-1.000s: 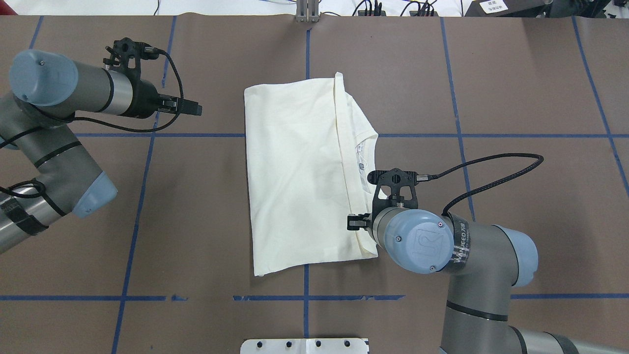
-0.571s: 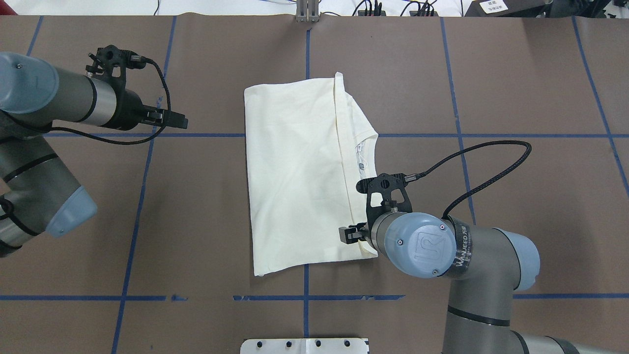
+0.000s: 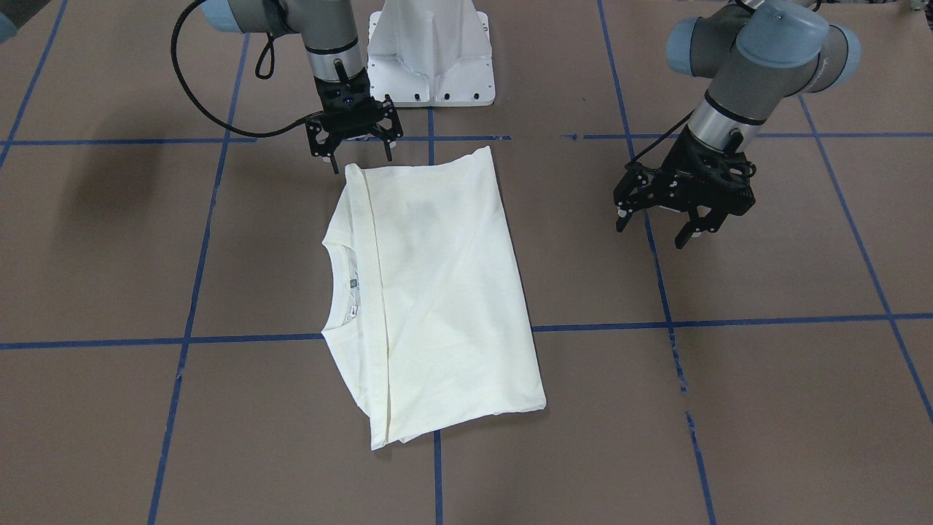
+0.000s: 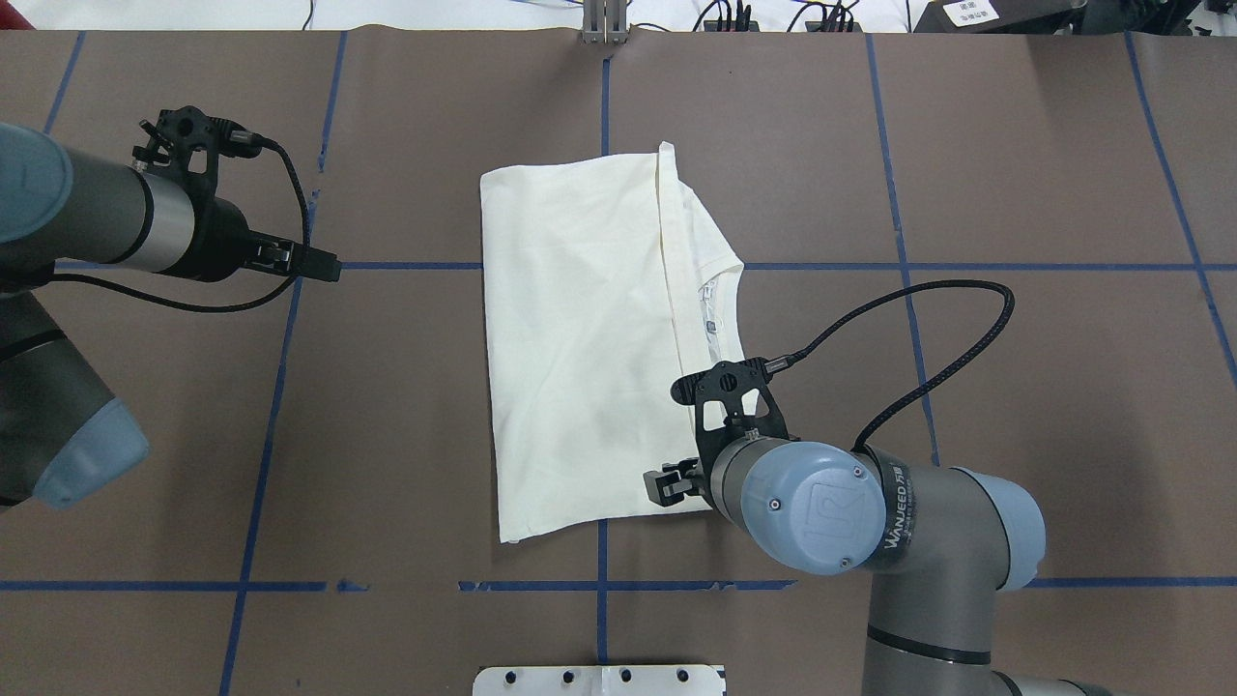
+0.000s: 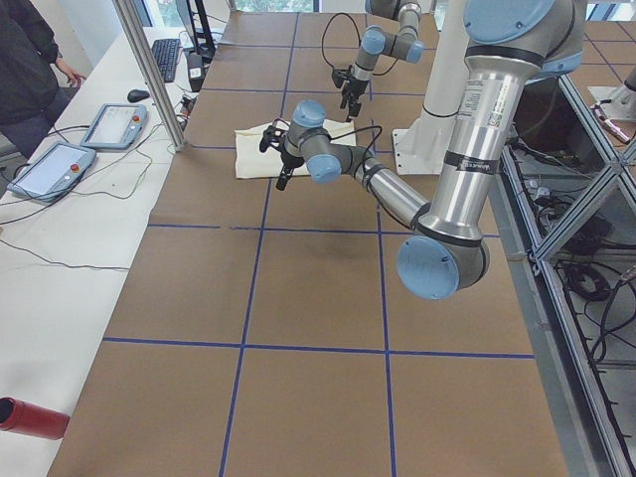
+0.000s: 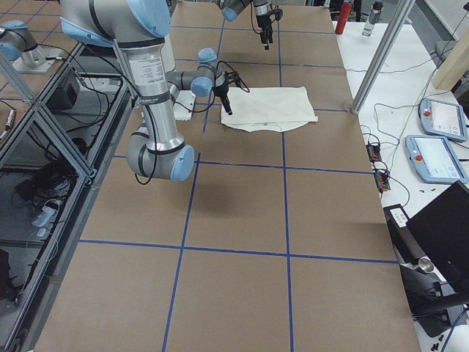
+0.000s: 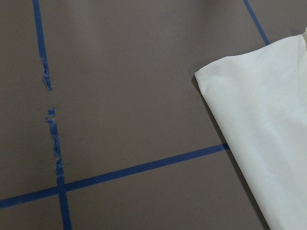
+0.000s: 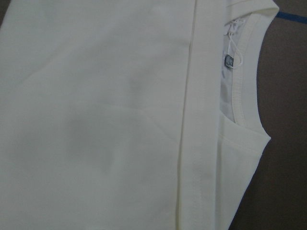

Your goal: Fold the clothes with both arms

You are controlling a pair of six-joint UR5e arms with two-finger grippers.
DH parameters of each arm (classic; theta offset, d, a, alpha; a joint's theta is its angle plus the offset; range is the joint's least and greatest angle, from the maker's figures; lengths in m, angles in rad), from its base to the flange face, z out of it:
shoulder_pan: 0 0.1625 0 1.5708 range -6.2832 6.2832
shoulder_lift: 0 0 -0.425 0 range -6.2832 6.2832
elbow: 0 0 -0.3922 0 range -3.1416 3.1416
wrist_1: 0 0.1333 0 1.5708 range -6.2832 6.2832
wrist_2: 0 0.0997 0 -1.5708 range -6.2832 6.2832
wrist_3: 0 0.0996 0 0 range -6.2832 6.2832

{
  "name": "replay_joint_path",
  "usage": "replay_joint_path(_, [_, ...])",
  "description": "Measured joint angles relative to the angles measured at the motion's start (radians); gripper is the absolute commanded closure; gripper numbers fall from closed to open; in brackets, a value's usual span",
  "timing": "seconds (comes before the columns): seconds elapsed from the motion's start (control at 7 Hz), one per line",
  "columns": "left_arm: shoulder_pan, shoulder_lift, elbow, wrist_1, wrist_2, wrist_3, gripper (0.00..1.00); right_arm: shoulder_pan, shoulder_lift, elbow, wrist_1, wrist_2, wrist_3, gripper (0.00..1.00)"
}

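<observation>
The cream T-shirt (image 4: pixel 580 348) lay folded in the middle of the table (image 4: pixel 1015 145), plain side up, its neck opening turned toward the table's right edge and one long folded band running across it from the far side to the near side. Inside the collar sat a small dark square label (image 8: pixel 228 61) with a thin white string (image 8: pixel 236 45) looped beside it; the print on that label was too small to read. The right arm (image 4: pixel 913 619) reached over the shirt's corner nearest the robot and the right edge, its jaws spread wide and set around that corner with nothing clamped between them; whether the tips touched the cloth could not be told. A black strap (image 4: pixel 904 507) around this arm's wrist carried white lettering that read "WANJEED", and the light blue joint cap (image 4: pixel 821 505) next to it bore an embossed "UR" mark. The left arm (image 4: pixel 116 227) hung over bare table well apart from the shirt, toward the left edge, beside a blue tape line (image 4: pixel 280 387), its jaws also wide open and empty.
</observation>
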Motion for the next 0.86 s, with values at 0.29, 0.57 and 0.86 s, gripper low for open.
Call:
replay_joint_path(0.29, [0.001, 0.001, -0.001, 0.001, 0.001, 0.000, 0.00, 0.004, 0.038, -0.003, 0.002, -0.023, -0.073, 0.01])
replay_joint_path(0.57, [0.001, 0.001, -0.002, 0.001, 0.003, -0.001, 0.00, 0.001, 0.063, -0.006, 0.000, -0.062, -0.228, 0.01])
replay_joint_path(0.86, [0.001, 0.001, -0.002, 0.000, 0.001, -0.003, 0.00, -0.020, 0.061, -0.013, -0.010, -0.068, -0.279, 0.01])
